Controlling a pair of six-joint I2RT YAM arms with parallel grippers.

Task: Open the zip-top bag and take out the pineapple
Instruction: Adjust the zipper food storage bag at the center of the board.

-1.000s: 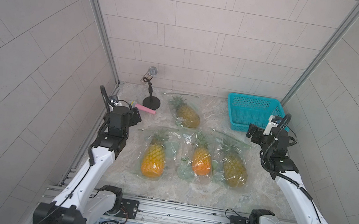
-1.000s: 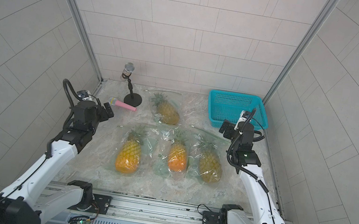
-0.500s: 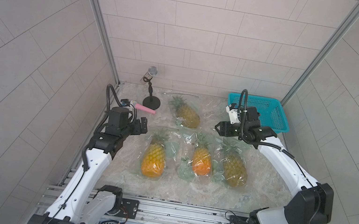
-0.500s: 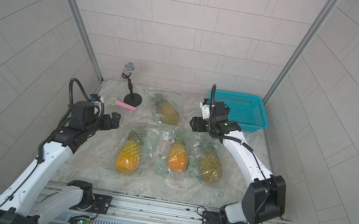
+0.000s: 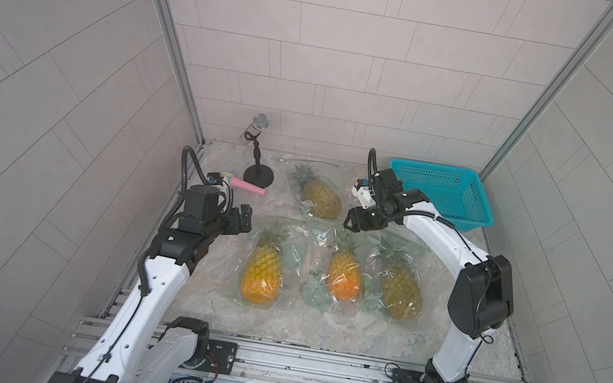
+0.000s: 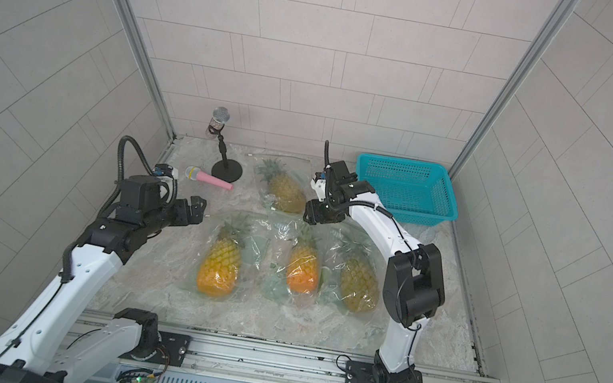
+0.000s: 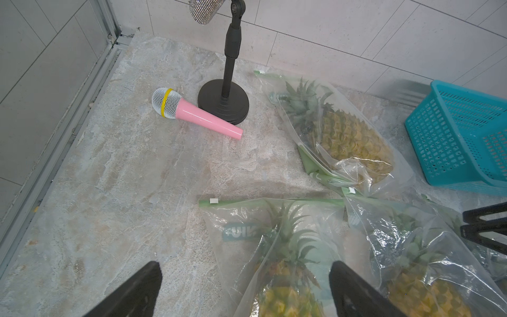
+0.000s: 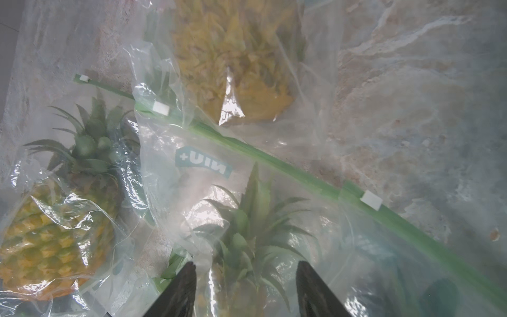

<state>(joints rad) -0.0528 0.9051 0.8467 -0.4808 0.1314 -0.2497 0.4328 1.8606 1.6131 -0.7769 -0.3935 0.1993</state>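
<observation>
Plainly nearer, the right gripper (image 8: pixel 245 267) hangs open-jawed just above the green zipper strip (image 8: pixel 274 161) of the clear zip-top bag (image 5: pixel 342 276), lying crosswise near the teal plastic basket (image 5: pixel 447 195); left gripper (image 5: pixel 243 220) gapes empty.

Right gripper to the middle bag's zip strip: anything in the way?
Nothing solid that shows. The right gripper hangs open over the middle bag's leaf end, the green zip strip bare just ahead. Near the white slider, the far bag's loose plastic crowds the strip.
</observation>
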